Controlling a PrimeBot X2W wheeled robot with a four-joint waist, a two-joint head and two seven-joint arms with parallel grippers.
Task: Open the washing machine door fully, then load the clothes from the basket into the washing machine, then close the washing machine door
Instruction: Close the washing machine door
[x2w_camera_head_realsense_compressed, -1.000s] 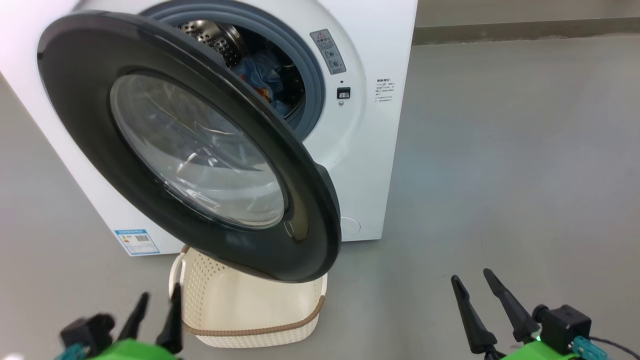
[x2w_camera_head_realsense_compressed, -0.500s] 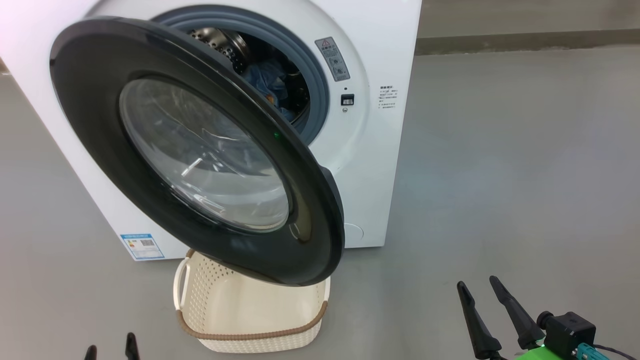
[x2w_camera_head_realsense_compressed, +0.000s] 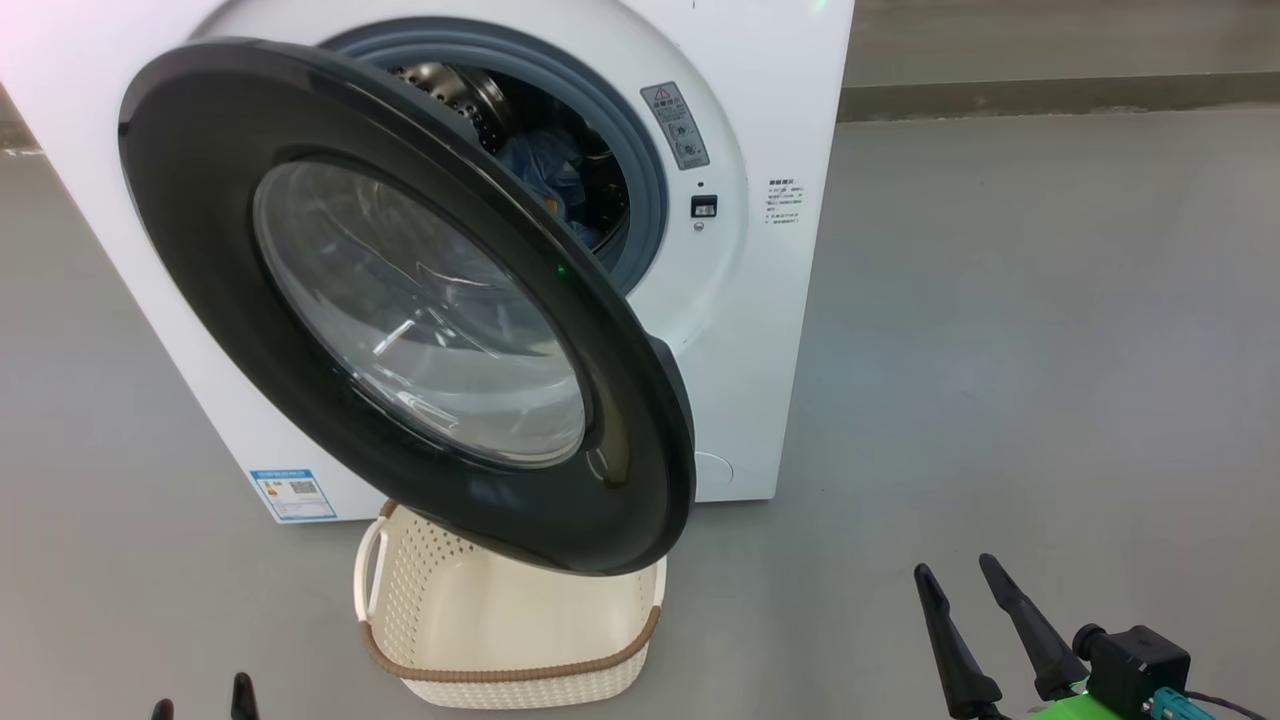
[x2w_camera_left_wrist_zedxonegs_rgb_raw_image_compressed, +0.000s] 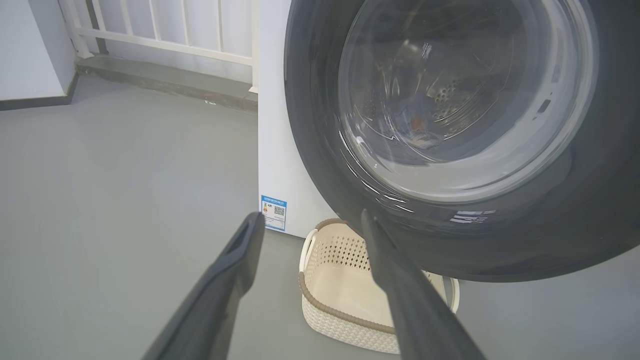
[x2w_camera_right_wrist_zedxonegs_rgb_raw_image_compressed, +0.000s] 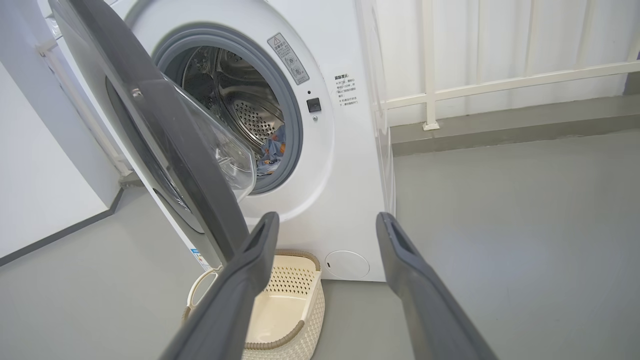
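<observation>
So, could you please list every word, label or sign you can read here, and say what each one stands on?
No text here can be quoted; all of it is too small to read.
Too small: the grey sticker with a red warning triangle, on the washing machine front.
Too small: the black printed lines just right of it.
Too small: the blue label with a QR code, at the front's lower left corner.

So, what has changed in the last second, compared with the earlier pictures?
The left gripper drew back toward the bottom edge of the head view, where its tips peek in. The whole view shifted slightly. Nothing was gripped or released. Unchanged: door half open, clothes in the washing machine, basket empty, right gripper, both jaws open.
</observation>
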